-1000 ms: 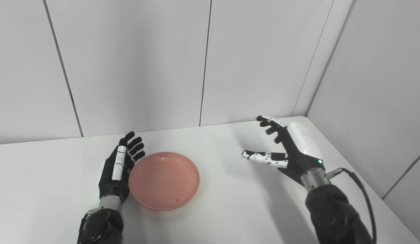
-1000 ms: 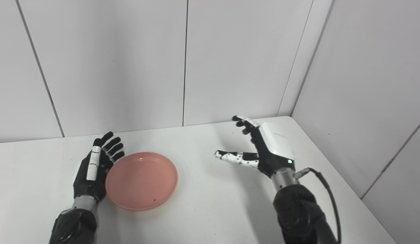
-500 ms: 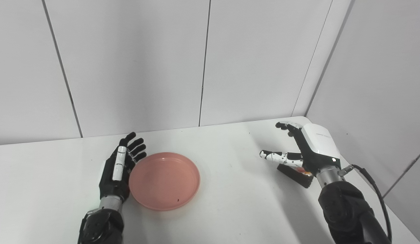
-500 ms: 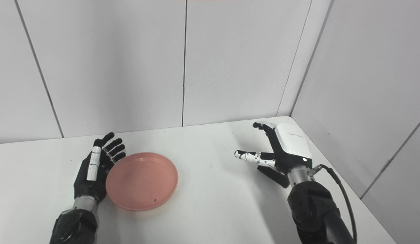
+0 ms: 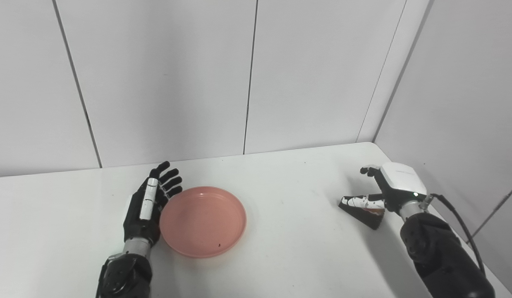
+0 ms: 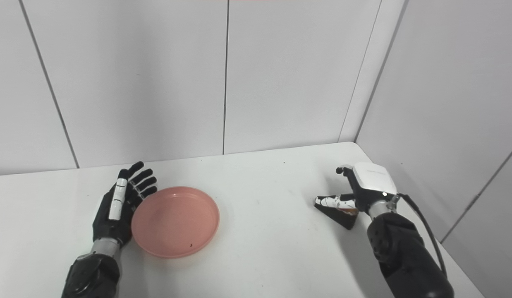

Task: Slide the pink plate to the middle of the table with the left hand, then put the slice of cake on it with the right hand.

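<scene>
- I count one pink plate (image 5: 202, 221), one slice of cake (image 5: 362, 211), and my two hands on one white table (image 5: 289, 248).
- The plate lies flat and right side up, left of the table's middle, with nothing on it but a small dark speck near its front rim.
- My left hand (image 5: 148, 207) stands on edge just beside the plate's left rim, palm toward it, fingers straight and a little spread, pointing away from me toward the back wall (image 5: 165, 82). It holds nothing; whether it touches the rim I cannot tell.
- The cake is a dark wedge near the right edge of the table, well apart from the plate. Its long axis runs roughly left to right, the narrow tip pointing left toward the plate, the wider end nearer my right wrist.
- My right hand (image 6: 361, 188) sits over the cake's wide end, thumb lying along its top, the other fingers curled behind it. Whether the grip has closed I cannot tell.
</scene>
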